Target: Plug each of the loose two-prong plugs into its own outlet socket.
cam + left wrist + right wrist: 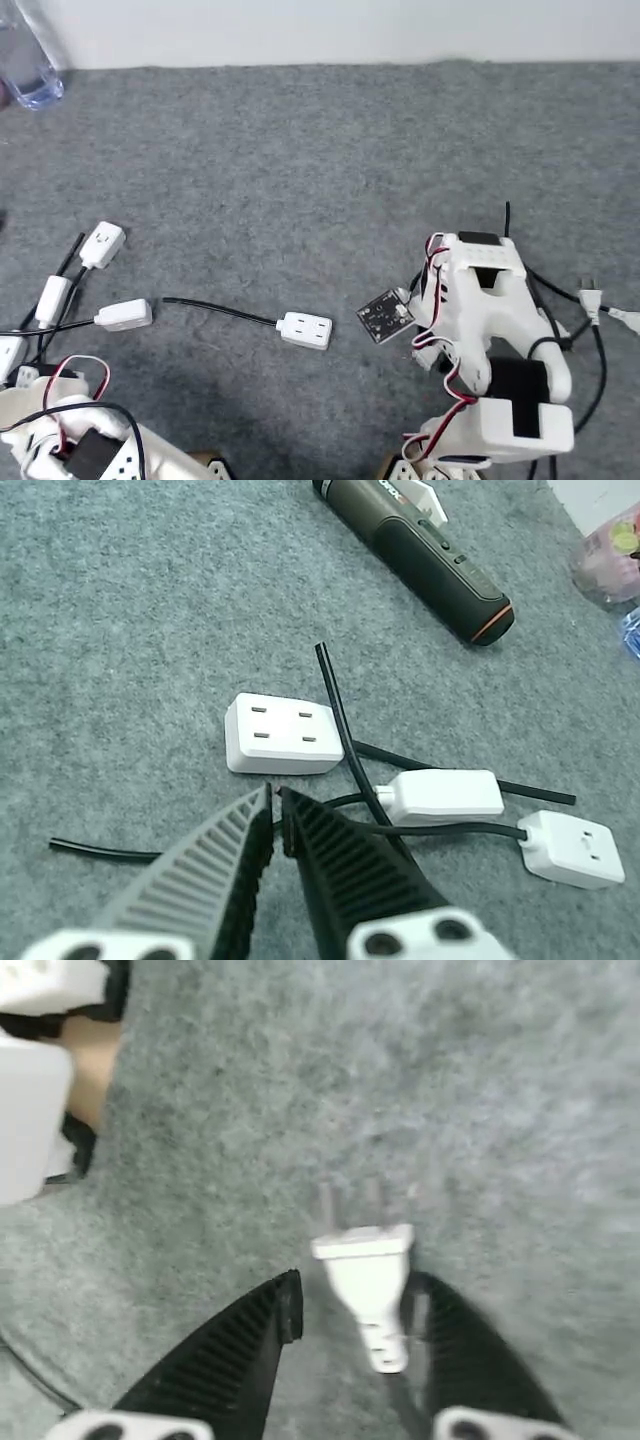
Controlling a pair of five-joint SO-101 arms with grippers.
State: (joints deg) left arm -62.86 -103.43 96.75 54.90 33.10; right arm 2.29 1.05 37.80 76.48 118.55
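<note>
Straddling the two-prong plug [365,1265], right gripper [352,1295] gapes empty. Looks light and rigid; pinch the body behind its prongs

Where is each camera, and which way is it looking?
High view: fixed above, looking down on the grey carpeted table; the white left arm and right arm show low down.
Left wrist view: on the left arm, looking past its shut left gripper at white outlet sockets on black cords.
Right wrist view: on the right arm, looking down at a white two-prong plug between the fingers of the open right gripper.
Shared: high and left wrist views both show those sockets.
</note>
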